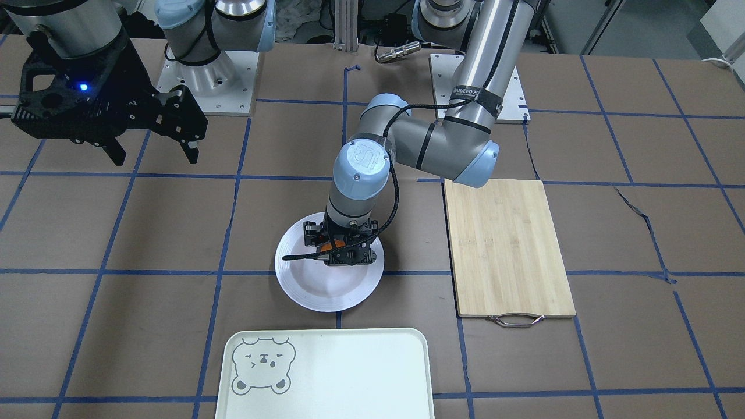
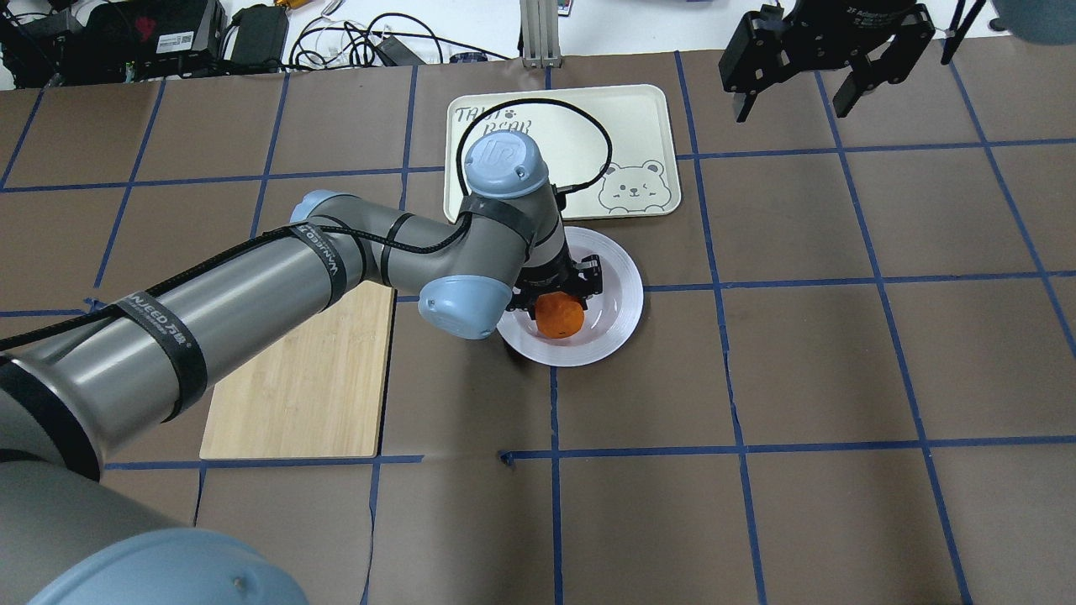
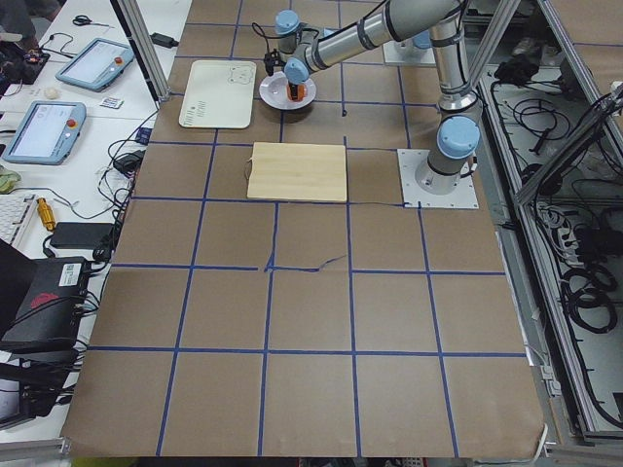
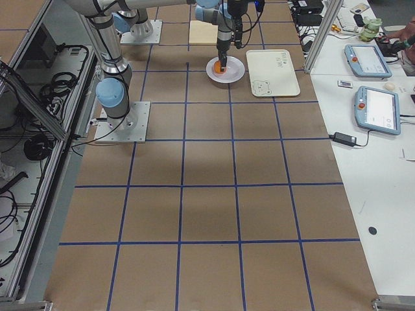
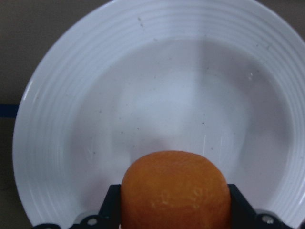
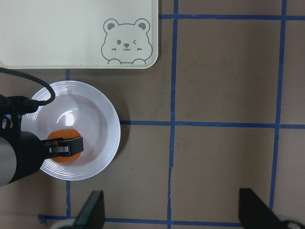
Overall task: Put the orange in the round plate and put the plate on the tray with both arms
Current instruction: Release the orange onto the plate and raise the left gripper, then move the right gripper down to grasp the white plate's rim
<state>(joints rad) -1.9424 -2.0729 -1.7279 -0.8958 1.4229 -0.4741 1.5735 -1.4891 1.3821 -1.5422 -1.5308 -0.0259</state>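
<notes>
Releasing the one orange (image 2: pixel 560 318) onto the one round plate (image 2: pixel 618 313) is the left gripper (image 2: pixel 561 304); the right gripper (image 2: pixel 790 105) hangs wide open, empty. One tray (image 2: pixel 647 118) reads "BEAR".

left arm (image 3: pixel 360 37) stretched over plate (image 3: pixel 271 94) | orange (image 3: pixel 296 94) at arm's tip, over plate | tray (image 3: pixel 219 93) just beside plate | cutting board (image 3: pixel 297 171) off to one side, apart from both | tablets (image 3: pixel 95 64) on side bench (image 3: pixel 83 126)

Brown table (image 2: pixel 799 378) gridded in blue tape, carrying a round plate (image 2: pixel 626 313) mid-table, tray (image 2: pixel 639 118) just beside it – bamboo cutting board (image 2: pixel 311 395) further off.
</notes>
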